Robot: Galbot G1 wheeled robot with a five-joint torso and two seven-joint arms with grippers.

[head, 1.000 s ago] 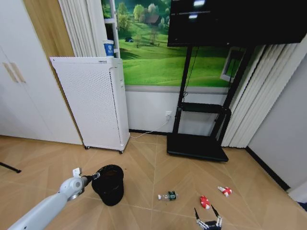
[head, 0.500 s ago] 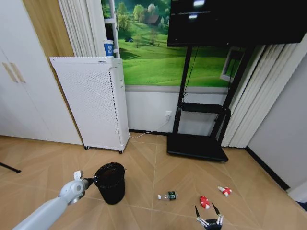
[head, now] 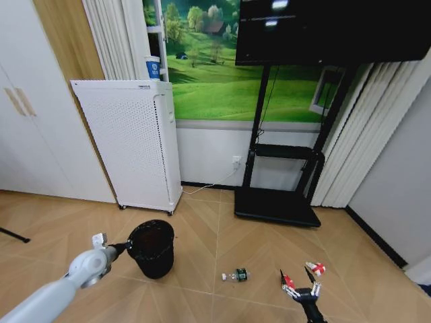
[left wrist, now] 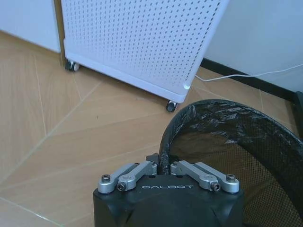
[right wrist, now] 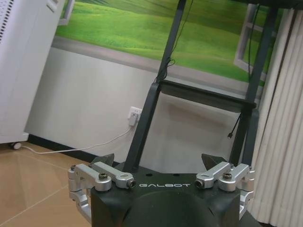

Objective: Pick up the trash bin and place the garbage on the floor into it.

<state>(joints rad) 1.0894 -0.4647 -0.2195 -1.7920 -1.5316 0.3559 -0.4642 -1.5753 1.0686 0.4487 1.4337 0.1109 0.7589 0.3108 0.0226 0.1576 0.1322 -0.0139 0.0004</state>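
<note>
The black mesh trash bin [head: 152,249] is held upright over the wooden floor, and my left gripper [head: 127,248] is shut on its left rim. In the left wrist view the fingers pinch the lined rim of the bin [left wrist: 227,137] at the left gripper [left wrist: 164,166]. The garbage lies to the right: a small clear bottle with a green label [head: 236,274] and two red-and-white wrappers [head: 315,268], [head: 289,280]. My right gripper [head: 300,282] is open low over the floor, its fingers above the nearer wrapper. In the right wrist view the right gripper [right wrist: 158,161] holds nothing.
A tall white perforated appliance [head: 131,145] on wheels stands against the wall behind the bin. A black TV stand base [head: 276,205] sits beyond the litter, with a white cable [head: 209,185] along the skirting. White cabinets [head: 27,114] line the left side.
The bin has been lifted off the floor and shifted a little up and left with my left gripper. My right gripper has moved up and a little forward, above the nearer red wrapper.
</note>
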